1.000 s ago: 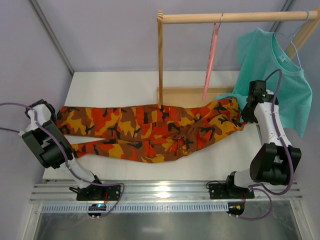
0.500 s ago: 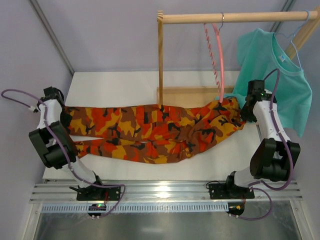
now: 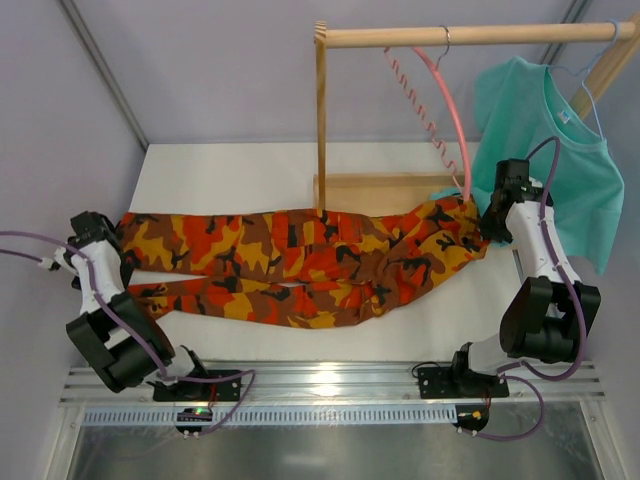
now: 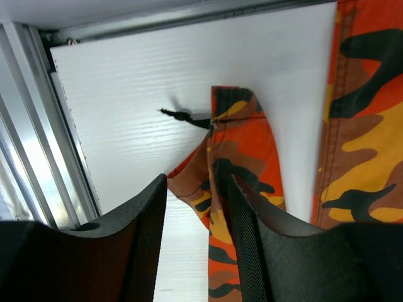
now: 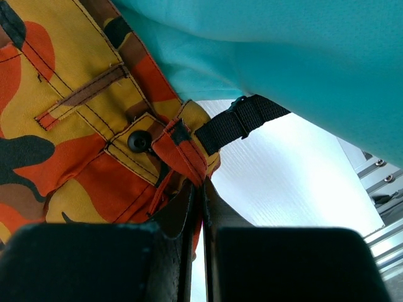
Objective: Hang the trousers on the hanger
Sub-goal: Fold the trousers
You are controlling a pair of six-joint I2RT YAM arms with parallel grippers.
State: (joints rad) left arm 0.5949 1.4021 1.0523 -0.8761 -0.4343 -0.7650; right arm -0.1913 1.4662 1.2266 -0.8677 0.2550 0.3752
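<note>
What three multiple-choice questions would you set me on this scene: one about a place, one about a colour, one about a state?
1. Where is the pink hanger?
A. flat on the table
B. hooked on the wooden rail
C. lying on the floor

2. What colour is the T-shirt hanging from the rail?
A. teal
B. white
C. black

3. What is the right tool doing?
A. standing wide open
B. gripping the hanger
C. shut on the trousers at the waist

Answers:
1 B: its metal hook sits over the rail.
2 A: the shirt is plain teal all over.
3 C: the right wrist view shows its fingers pinched together on the camouflage cloth near the button.
</note>
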